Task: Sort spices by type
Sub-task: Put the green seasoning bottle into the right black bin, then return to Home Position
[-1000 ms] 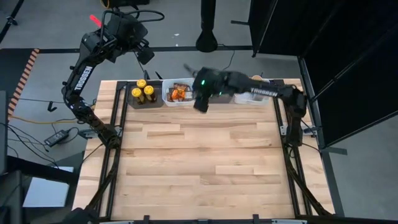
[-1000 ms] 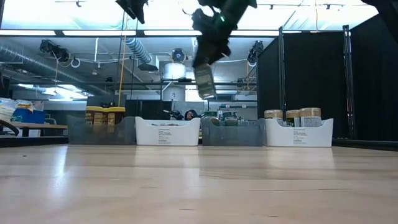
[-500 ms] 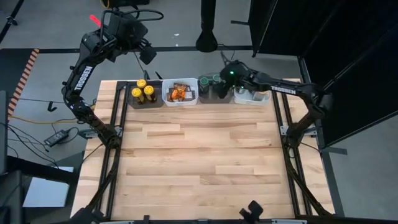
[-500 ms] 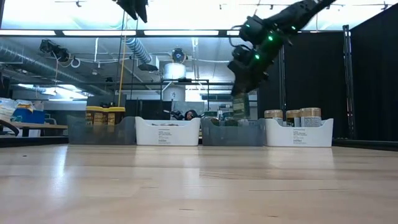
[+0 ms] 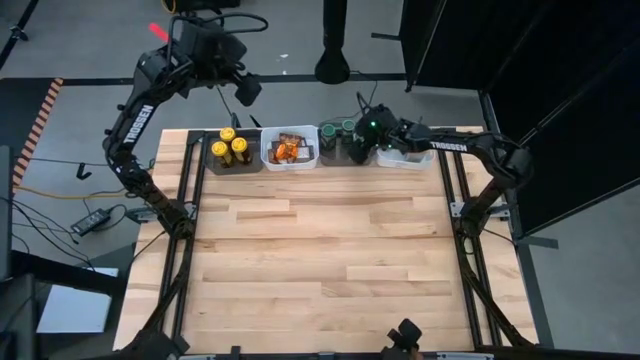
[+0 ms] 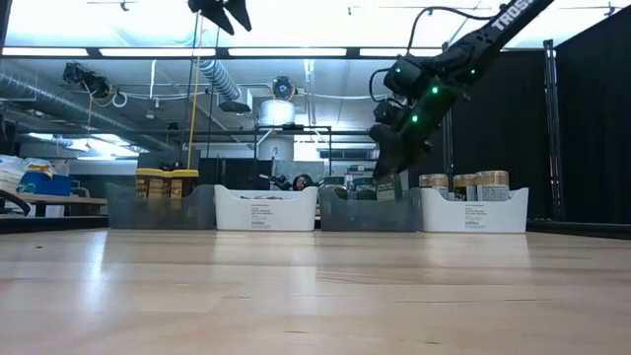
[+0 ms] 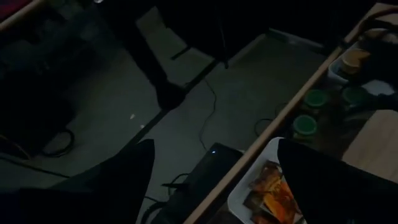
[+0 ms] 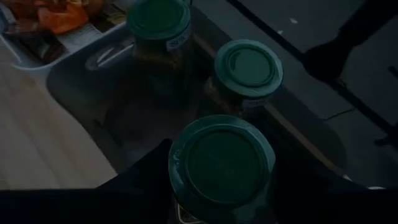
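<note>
My right gripper (image 5: pixel 357 140) hangs over the dark bin (image 5: pixel 331 155) on the table's far side, shut on a green-lidded jar (image 8: pixel 221 165). Two more green-lidded jars (image 8: pixel 249 65) (image 8: pixel 158 18) stand in that bin. To its left are a white bin of orange-brown packets (image 5: pixel 288 150) and a dark bin of yellow-lidded jars (image 5: pixel 232 150). To its right is a white bin of tan-lidded jars (image 6: pixel 473 180). My left gripper (image 5: pixel 248 90) is open, raised beyond the table's far left corner. My right gripper holds the green-lidded jar by its body just under the lid (image 8: pixel 186 186), pinched between the two fingers (image 8: pixel 146 171). The fingers come from above, pointing down. The jar stays upright, lowered inside the dark bin; whether its base rests on the bin floor is hidden.
The four bins stand in a row along the far edge (image 6: pixel 266 209). The bare wooden tabletop (image 5: pixel 320 260) stretches in front of them toward the near edge. Dark frame rails (image 5: pixel 190 200) run along both sides of the table.
My right gripper has carried the green-lidded jar from high above the front of the white packet bin toward the table's right and far edge, then down into the dark bin beside the other green-lidded jars. It has stayed shut on the jar.
</note>
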Controlling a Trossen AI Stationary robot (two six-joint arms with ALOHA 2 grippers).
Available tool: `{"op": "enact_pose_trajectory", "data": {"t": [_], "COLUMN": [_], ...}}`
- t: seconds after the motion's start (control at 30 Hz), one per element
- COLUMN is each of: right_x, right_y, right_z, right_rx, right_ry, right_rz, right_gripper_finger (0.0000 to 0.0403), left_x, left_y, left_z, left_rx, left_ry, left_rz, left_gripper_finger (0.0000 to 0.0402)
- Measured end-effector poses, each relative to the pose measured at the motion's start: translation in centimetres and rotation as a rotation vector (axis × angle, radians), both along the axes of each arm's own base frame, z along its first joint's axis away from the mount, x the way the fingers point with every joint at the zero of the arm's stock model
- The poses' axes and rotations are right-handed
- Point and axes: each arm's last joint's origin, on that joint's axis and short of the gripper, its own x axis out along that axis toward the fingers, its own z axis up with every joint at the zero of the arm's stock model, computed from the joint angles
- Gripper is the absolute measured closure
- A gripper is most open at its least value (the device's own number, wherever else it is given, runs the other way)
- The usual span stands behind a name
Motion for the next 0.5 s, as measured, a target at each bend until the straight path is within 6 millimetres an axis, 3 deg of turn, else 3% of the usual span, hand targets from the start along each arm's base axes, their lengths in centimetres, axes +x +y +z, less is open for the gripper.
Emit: {"op": "enact_pose_trajectory", "data": {"t": [0.07, 0.23, 0.37, 0.43, 0.5], "right_x": [0.0, -0.3, -0.4, -0.5, -0.6], "right_y": [-0.1, -0.6, -0.7, -0.6, -0.3], "right_z": [-0.4, -0.5, -0.5, 0.3, 2.5], "right_rx": [-0.006, -0.022, -0.010, 0.005, 0.006], "right_ry": [0.001, -0.033, -0.040, -0.066, -0.156], "right_rz": [-0.005, -0.027, -0.020, 0.013, 0.074], "right_gripper_finger": [0.0183, 0.0116, 0.0103, 0.0105, 0.0108], "left_x": [0.3, 1.0, 1.4, 1.5, 1.7], "left_y": [0.2, 0.8, 1.1, 1.1, 1.0], "left_z": [-0.2, -0.8, -1.1, -1.2, -1.2], "left_rx": [-0.007, -0.025, -0.038, -0.047, -0.063], "left_ry": [0.003, 0.022, 0.028, 0.027, 0.015], "left_rz": [-0.007, -0.008, -0.016, -0.046, -0.101], "left_gripper_finger": [0.0055, 0.0055, 0.0055, 0.0055, 0.0055]}}
